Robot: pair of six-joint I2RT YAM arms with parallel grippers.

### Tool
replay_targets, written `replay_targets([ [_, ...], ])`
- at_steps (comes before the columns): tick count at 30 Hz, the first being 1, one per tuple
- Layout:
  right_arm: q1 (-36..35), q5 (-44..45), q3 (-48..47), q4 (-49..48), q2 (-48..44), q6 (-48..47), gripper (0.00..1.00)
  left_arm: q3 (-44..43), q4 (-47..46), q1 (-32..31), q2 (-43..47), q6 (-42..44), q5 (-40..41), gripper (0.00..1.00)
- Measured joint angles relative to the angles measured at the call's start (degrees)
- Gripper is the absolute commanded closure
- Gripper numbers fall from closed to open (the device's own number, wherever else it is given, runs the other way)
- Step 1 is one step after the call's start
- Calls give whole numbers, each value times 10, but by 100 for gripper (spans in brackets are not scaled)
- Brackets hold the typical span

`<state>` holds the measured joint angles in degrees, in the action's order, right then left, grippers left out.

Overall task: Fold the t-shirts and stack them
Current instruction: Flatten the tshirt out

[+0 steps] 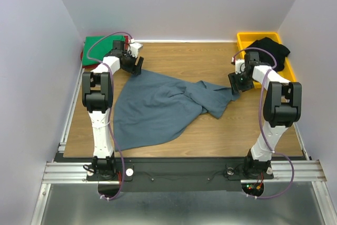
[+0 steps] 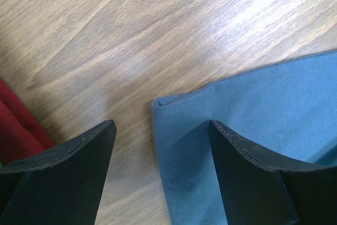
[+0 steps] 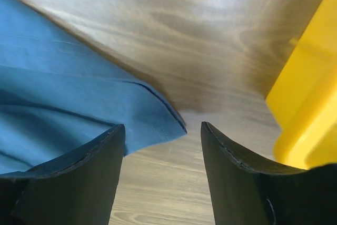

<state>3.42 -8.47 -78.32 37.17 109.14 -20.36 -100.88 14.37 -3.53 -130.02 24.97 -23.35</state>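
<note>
Nearest, my left gripper (image 2: 160, 126) hangs spread wide, holding nothing. A hemmed corner of the slate blue-grey t-shirt (image 2: 253, 114) lies in its gap, and the cloth runs off to my right and back toward my base. My right gripper (image 3: 162, 126) is spread the same way, also holding nothing, and the shirt's opposite tip pokes into its gap from the left. So each arm is nearest its own corner. The shirt's long axis runs across the bench (image 1: 210, 135) from one gripper to the other, with its bulk slumped toward the near left in loose folds. Both corners look flat on the wood, though I cannot tell how many layers lie there. The wood is smooth, and there is bare room beyond the shirt. At the far left a green t-shirt (image 1: 100, 43) lies folded over a red one (image 2: 16, 130). At the far right a black t-shirt (image 1: 271, 48) is heaped in the yellow bin (image 1: 245, 40), near my right gripper.
</note>
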Motion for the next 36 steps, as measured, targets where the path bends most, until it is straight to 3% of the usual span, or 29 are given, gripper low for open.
replay_targets([
  [4,0,12,21,2,3,2,49,0,0,-2,0,0,0,18],
  [7,0,11,27,3,7,5,67,0,0,-5,0,0,0,26],
  [9,0,8,27,2,8,4,90,0,0,-7,0,0,0,35],
  [11,0,3,24,1,11,6,99,0,0,-8,0,0,0,42],
  [18,1,-10,-19,13,37,9,99,0,5,-16,0,6,0,72],
  [20,1,-10,-32,14,39,9,100,-1,6,-17,0,7,-2,85],
  [21,1,-10,-42,15,39,9,99,-2,7,-17,-1,7,-4,98],
  [30,1,-5,-186,19,31,11,99,-9,9,-14,5,-3,-17,100],
  [36,1,10,-282,17,0,10,100,-9,4,4,76,-18,-36,100],
])
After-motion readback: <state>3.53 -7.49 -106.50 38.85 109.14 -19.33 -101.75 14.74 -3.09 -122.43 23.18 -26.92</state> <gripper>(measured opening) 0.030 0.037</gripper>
